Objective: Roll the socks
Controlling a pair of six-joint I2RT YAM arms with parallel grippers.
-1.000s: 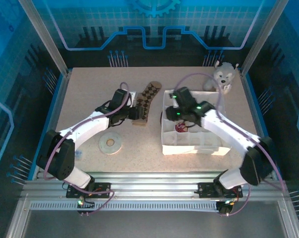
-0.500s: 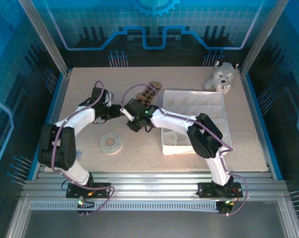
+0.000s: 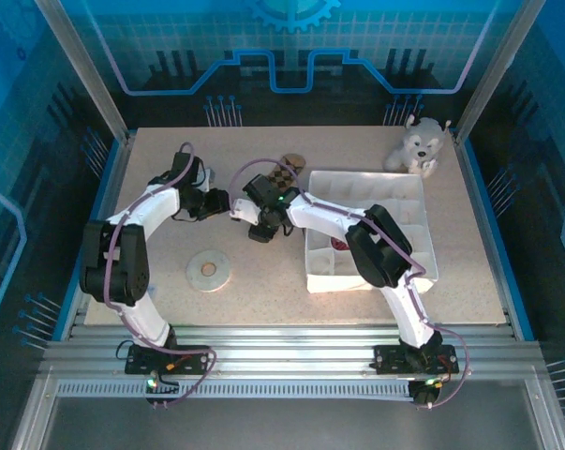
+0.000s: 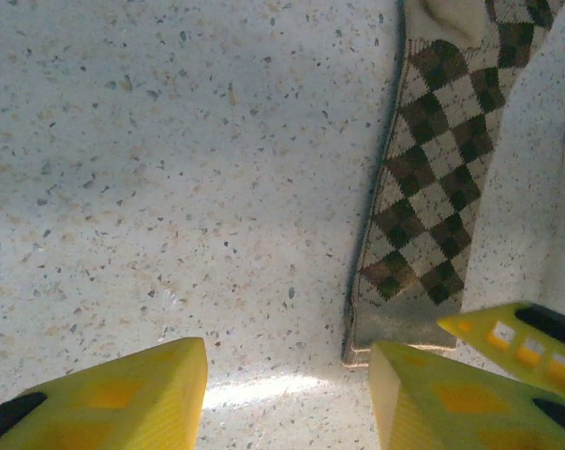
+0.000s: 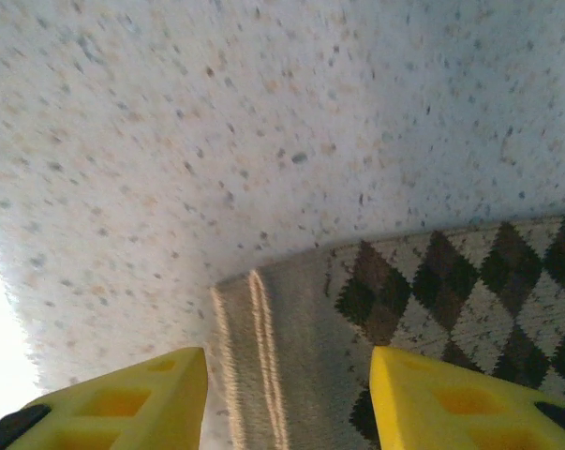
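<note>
Argyle sock [image 4: 432,159] flat on the table [image 4: 170,187], its cuff [image 5: 263,356] lying between two half-open, empty hands: left gripper [image 4: 287,394], right gripper [image 5: 287,394]. We judge it light, limp, unbreakable; pinch the cuff edge.

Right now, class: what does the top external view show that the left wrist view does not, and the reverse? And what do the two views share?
Top external adds: the plush dog, the white divided tray and a round disc.
Left wrist adds: the cuff edge of the argyle sock, and the left tool with its fingers apart and nothing between them.
Shared: the argyle sock, lying on the speckled table.
</note>
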